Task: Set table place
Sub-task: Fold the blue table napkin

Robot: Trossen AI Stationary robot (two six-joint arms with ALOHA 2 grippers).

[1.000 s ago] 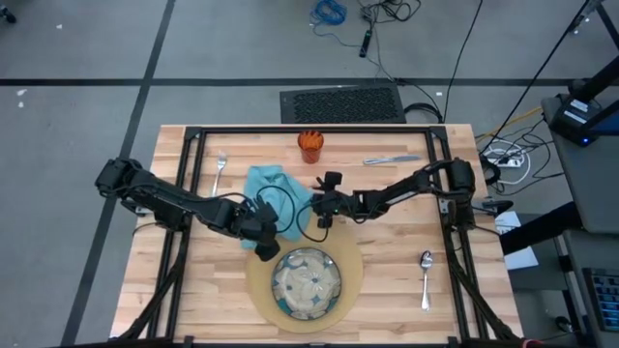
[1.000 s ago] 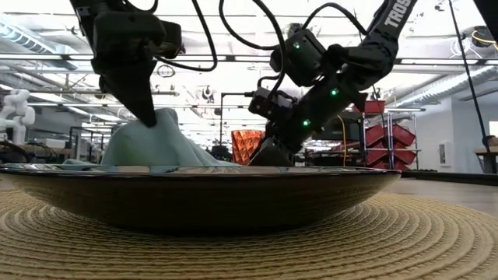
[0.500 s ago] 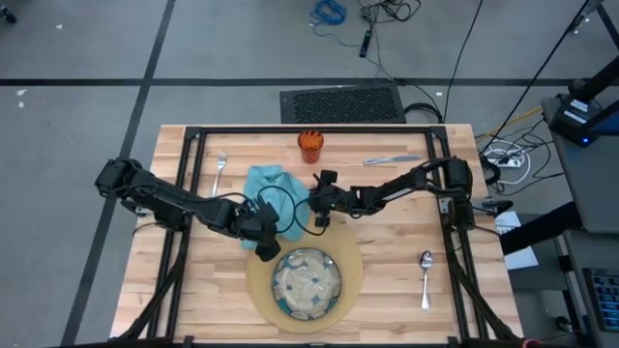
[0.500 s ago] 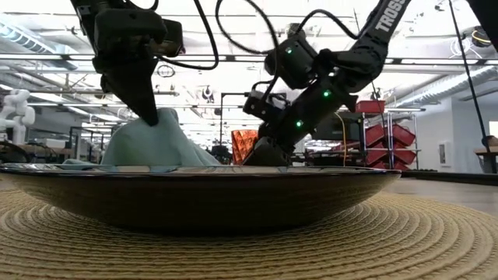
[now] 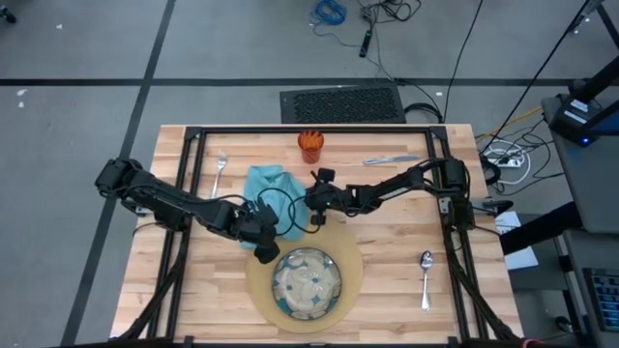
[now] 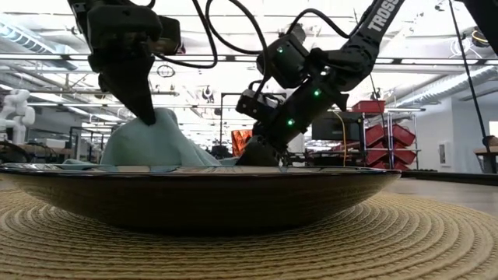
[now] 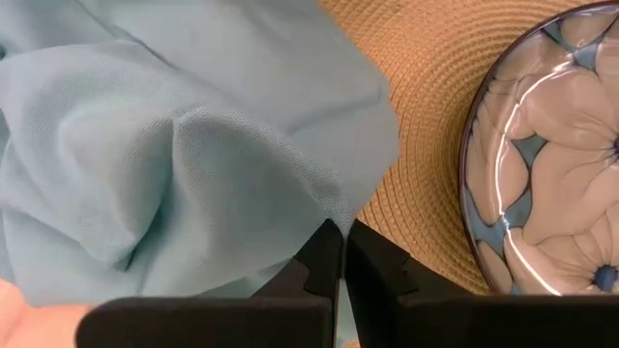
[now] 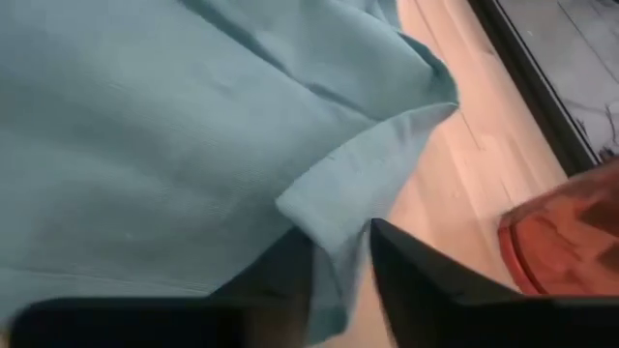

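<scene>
On the wooden table (image 5: 406, 232) a teal napkin (image 5: 269, 187) lies crumpled behind the round tan mat (image 5: 350, 274), on which the blue-green dish (image 5: 306, 282) sits. My left gripper (image 5: 261, 235) is shut on the napkin's corner nearest the mat. In the low view that corner is raised into a peak (image 6: 159, 124). My right gripper (image 5: 311, 203) slants down at the napkin's right edge, its fingers closing around the hem. The orange cup (image 5: 309, 145), fork (image 5: 221, 172), knife (image 5: 392, 159) and spoon (image 5: 426, 275) lie apart on the table. My left gripper pinches the napkin's corner (image 7: 329, 215) between its two fingertips, coming steeply from above. The corner is lifted above the table, and the rest of the cloth slopes down slack from it. My right gripper has a hemmed fold at the napkin's right edge (image 8: 338, 227) between its two fingers, slanting down from the table's right. Whether that is one layer or several I cannot tell. The cloth there lies low by the table.
A black metal frame (image 5: 290, 130) borders the tabletop. The cup stands just behind the right gripper and shows at the edge of the right wrist view (image 8: 571, 232). Bare wood lies to the right of the mat, between the knife and the spoon.
My right gripper has moved toward the table's left, onto the napkin's right edge. My left gripper has kept still, with the napkin's corner still raised in a peak.
</scene>
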